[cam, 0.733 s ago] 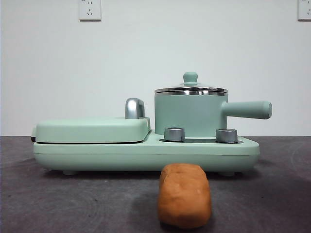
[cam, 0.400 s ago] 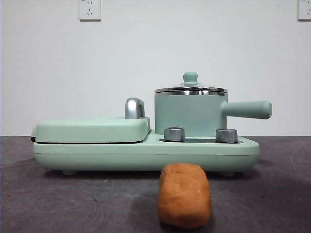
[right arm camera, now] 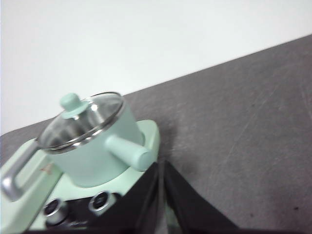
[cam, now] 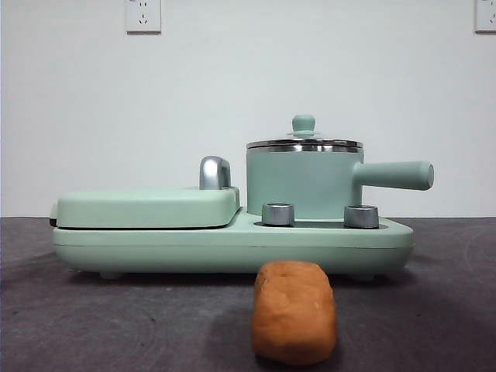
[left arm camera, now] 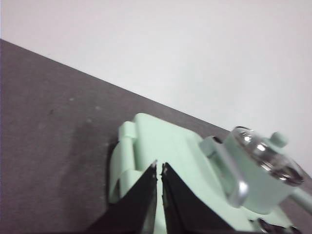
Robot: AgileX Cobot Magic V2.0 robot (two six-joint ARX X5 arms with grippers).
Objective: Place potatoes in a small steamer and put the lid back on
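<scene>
Potato (cam: 294, 312): lying on the dark table (cam: 93, 325), just in front of the cooker base (cam: 232, 244).
Steamer (cam: 302, 182): on the base, lid (cam: 304, 142) on (knob up).
Left gripper (left arm camera: 159, 170): jaws closed, empty, off to the left of the grill cover (left arm camera: 165, 146).
Right gripper (right arm camera: 161, 168): closed, empty, near the steamer's handle (right arm camera: 127, 151).

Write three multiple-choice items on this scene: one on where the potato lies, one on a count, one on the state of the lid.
1. Where does the potato lie?
A. on the table before the cooker
B. inside the steamer
C. on the grill cover

2. How many steel knobs show on the cooker's front?
A. one
B. two
C. four

3. How is the lid?
A. off, on the table
B. held by a gripper
C. on the small steamer

Key: 1 A, it rests on the dark table; 2 B, a pair shows below the pot; 3 C, its rim sits on the pot.
</scene>
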